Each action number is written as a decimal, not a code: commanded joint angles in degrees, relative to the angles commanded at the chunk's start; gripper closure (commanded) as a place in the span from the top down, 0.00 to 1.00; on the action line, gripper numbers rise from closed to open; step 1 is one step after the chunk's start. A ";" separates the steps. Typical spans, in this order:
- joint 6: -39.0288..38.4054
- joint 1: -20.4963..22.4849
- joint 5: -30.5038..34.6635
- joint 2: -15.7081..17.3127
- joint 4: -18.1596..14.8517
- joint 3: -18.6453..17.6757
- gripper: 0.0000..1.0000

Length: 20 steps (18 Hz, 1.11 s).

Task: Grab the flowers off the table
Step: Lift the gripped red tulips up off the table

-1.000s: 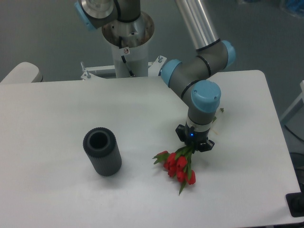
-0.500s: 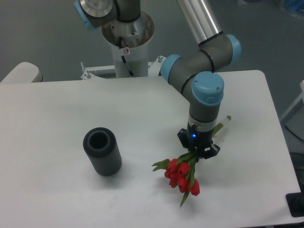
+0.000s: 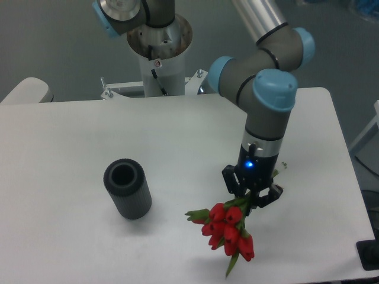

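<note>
One gripper: mine (image 3: pixel 253 193), fingers clamped on the flowers (image 3: pixel 228 229) at the stems, just behind the blooms.
Flowers: red heads hang out below my fingers, over the near right part of the table (image 3: pixel 71 248); whether they're clear of it, I can't tell.
Axis: stems run up and back toward the far right, heads point toward the near edge and slightly left; stem tips peek out behind my wrist.
Lift: I'd go straight up, slow, grip firm, no twist, so the heads don't swing.
Cylinder (image 3: pixel 127 189): well apart, left, no bother.
</note>
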 joint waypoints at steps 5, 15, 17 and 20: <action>-0.09 3.70 -10.64 0.71 0.00 -0.62 0.25; -0.26 4.67 -15.14 0.71 0.09 -0.53 0.25; -0.26 4.67 -15.05 0.88 0.09 -0.79 0.25; -0.35 4.58 -15.22 1.23 0.09 -0.79 0.25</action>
